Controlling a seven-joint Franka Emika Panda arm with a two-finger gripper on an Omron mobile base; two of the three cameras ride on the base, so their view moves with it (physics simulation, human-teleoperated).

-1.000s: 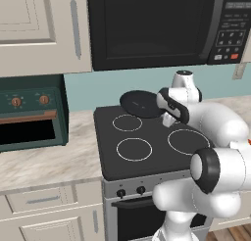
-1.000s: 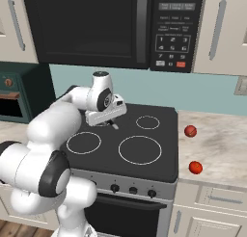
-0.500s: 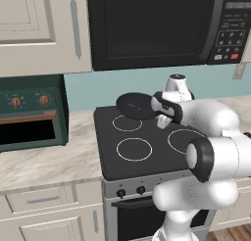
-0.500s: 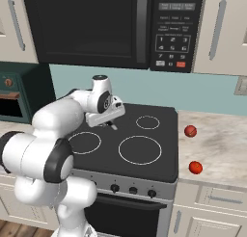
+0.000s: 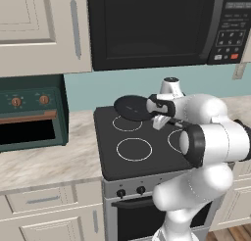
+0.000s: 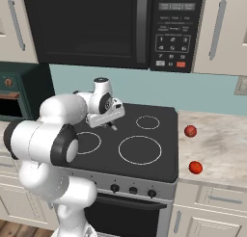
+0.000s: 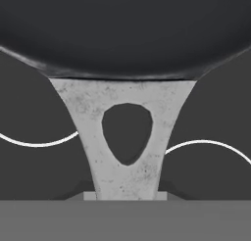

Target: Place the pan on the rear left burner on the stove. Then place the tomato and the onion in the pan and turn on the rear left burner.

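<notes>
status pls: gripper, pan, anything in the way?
Gripper shut on pan handle. Pan held above rear left burner, not set down. Nothing on that ring.

White Franka Panda arm, seen from behind at left and right. The arm rises from the base, bends at a dark elbow joint and reaches forward and to the robot's left, forearm roughly level. The wrist is turned so that the hand points down toward the stove. The gripper [image 5: 156,118] is closed on the pan [image 5: 133,108] by its handle, which it carries raised; in the right base view the gripper [image 6: 112,126] hangs below the wrist housing.
</notes>
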